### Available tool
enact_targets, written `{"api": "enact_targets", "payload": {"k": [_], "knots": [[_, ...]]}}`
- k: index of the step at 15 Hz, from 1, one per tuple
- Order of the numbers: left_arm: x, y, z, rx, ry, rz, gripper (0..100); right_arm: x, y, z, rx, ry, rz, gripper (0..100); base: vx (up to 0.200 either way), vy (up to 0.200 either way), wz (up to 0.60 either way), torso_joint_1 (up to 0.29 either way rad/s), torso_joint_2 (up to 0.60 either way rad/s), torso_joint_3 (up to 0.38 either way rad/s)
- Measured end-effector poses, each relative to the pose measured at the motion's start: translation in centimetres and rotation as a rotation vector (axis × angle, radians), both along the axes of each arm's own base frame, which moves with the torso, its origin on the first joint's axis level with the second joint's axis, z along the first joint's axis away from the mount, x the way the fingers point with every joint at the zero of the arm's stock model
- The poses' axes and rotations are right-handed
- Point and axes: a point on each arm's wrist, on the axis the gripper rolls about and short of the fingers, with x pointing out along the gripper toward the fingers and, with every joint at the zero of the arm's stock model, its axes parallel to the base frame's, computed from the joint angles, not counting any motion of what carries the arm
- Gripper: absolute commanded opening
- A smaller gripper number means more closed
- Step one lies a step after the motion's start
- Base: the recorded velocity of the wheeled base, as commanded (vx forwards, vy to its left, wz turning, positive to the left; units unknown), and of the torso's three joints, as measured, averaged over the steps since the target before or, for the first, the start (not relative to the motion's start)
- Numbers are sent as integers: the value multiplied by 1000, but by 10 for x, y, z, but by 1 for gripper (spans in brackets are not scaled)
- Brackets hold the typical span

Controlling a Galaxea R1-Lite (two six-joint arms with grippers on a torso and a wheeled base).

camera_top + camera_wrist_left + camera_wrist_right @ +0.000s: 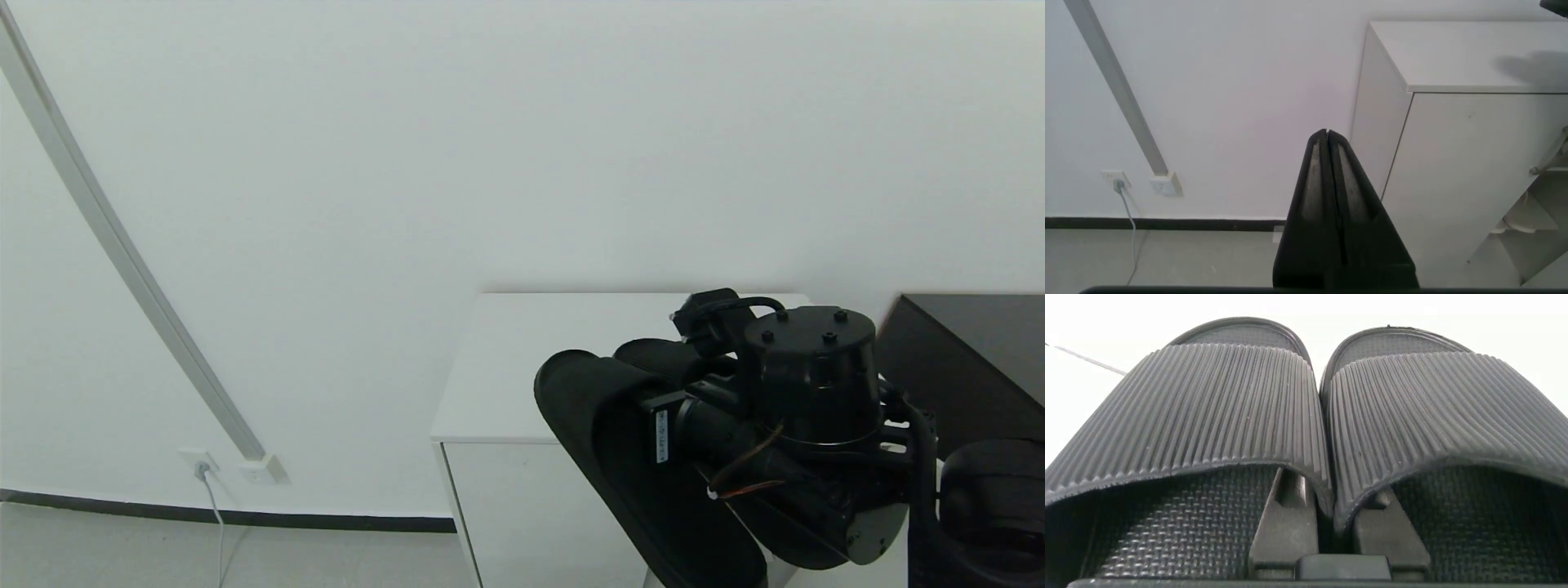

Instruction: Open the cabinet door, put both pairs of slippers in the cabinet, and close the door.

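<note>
Right wrist view: right end effector (1333, 527) clamped on pair of black slippers (1233, 400), held in front of white cabinet (522, 359). Left end effector (1327, 163) fingers together, empty, near cabinet's side.

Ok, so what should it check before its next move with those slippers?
1. Grip of the right claw on the black slippers: ok, one finger sits under each strap.
2. Both slippers of the pair held together: ok, they lie side by side.
3. The left claw free for other work: ok, shut and empty.
4. Door of the white cabinet open: cannot tell; shelves peek out beside its front panel.
5. Slippers clear of the cabinet's edge: cannot tell, they overlap it in the head view.
</note>
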Motion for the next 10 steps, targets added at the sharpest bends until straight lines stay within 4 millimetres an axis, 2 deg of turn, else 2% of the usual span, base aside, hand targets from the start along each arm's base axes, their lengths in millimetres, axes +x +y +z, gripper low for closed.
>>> {"api": "enact_targets", "payload": {"k": [10], "knots": [[0,0,0,0,0,-2,0,-4,1,-3,-9,8,11,0,-200,0,0,-1,2,0]]}}
